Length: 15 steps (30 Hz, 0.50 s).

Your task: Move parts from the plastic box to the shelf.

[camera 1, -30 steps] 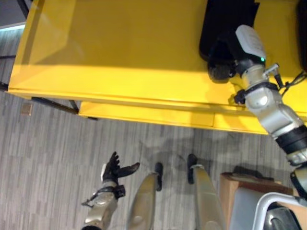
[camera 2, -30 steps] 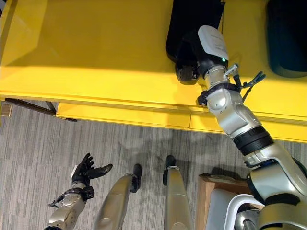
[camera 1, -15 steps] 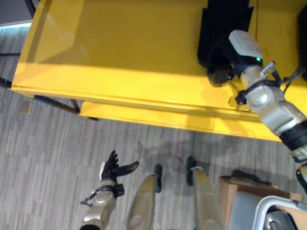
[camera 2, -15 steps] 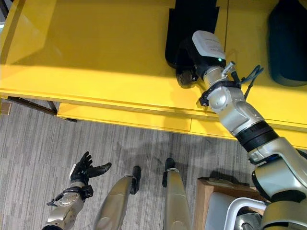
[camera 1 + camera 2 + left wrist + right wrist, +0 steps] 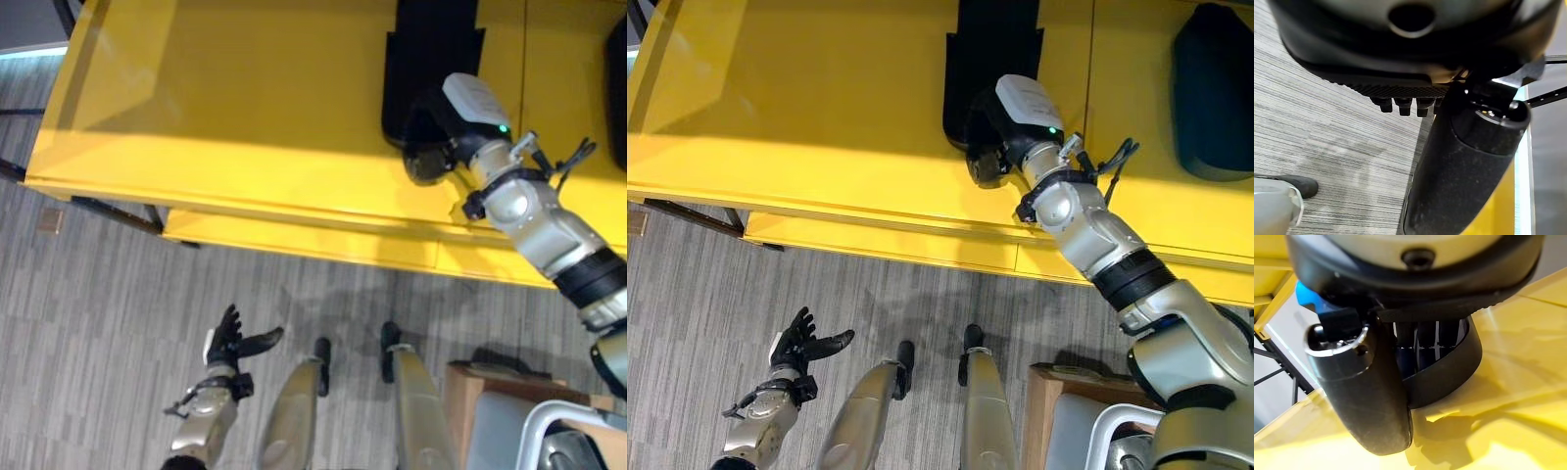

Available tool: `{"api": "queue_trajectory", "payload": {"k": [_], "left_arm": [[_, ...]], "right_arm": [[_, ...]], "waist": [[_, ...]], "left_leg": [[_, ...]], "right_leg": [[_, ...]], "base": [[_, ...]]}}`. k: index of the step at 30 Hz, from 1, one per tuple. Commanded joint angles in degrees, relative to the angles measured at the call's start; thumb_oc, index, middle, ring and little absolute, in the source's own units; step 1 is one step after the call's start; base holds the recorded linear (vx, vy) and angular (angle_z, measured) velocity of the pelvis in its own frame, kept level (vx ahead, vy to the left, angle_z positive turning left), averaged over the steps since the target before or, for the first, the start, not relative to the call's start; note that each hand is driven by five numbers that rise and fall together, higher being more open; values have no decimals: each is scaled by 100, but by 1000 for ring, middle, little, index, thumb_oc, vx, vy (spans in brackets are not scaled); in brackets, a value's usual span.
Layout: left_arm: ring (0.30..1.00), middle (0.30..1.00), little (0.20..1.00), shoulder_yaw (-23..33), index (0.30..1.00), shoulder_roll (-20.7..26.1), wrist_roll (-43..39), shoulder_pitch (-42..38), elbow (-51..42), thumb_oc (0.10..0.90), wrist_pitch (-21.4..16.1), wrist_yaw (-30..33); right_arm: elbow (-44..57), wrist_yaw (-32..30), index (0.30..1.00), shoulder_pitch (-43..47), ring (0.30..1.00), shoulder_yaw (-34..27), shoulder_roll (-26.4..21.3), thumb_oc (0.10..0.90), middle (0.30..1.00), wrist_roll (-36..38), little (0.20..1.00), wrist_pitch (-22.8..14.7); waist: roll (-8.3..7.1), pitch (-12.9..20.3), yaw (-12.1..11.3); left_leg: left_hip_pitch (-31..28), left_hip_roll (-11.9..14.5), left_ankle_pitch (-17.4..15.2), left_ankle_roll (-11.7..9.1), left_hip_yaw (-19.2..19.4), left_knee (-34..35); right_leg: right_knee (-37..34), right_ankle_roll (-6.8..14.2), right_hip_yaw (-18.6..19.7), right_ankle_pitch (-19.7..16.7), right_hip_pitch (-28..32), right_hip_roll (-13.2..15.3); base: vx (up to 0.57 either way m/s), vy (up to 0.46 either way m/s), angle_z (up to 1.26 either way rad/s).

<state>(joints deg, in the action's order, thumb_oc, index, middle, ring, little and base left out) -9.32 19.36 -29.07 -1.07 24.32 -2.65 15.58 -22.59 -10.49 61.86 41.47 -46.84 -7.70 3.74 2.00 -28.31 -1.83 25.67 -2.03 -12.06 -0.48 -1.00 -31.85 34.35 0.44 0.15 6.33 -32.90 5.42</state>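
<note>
The right hand [image 5: 991, 132] curls round a black ring-shaped part [image 5: 1449, 364], apparently stiff and light; hold its rim.

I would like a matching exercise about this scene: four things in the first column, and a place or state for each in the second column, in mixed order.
Column one:
1. right hand
2. left hand
3. long black part
4. dark rounded part

Column two:
A. lies alone on the shelf, far on the robot's right
B. low over the grey floor, fingers spread, holding nothing
C. lies on the shelf, touched at its near end by a hand
D. on the yellow shelf, fingers curled round a black part

Pairs: 1-D, 2-B, 3-C, 4-A
</note>
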Motion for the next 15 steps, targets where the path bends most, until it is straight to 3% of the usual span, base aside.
{"api": "queue_trajectory", "payload": {"k": [1, 15], "left_arm": [[1000, 1000, 1000, 88, 1000, 406, -135, 308, -277, 900, -382, 102], [1000, 1000, 1000, 96, 1000, 376, -120, 282, -260, 900, -369, 127]], "right_arm": [[133, -50, 300, -68, 300, -6, 60, 400, 300, 27, 300, -201], [122, -66, 300, -487, 300, -219, 290, 400, 300, 97, 300, -182]], "waist": [[-172, 392, -128], [-188, 391, -88]], "left_leg": [[20, -12, 122, 56, 199, 209], [-34, 3, 172, 62, 237, 316]], "right_leg": [[150, 6, 287, 790, 475, -102], [47, 27, 306, 703, 501, -106]], "base": [[0, 0, 0], [0, 1, 0]]}}
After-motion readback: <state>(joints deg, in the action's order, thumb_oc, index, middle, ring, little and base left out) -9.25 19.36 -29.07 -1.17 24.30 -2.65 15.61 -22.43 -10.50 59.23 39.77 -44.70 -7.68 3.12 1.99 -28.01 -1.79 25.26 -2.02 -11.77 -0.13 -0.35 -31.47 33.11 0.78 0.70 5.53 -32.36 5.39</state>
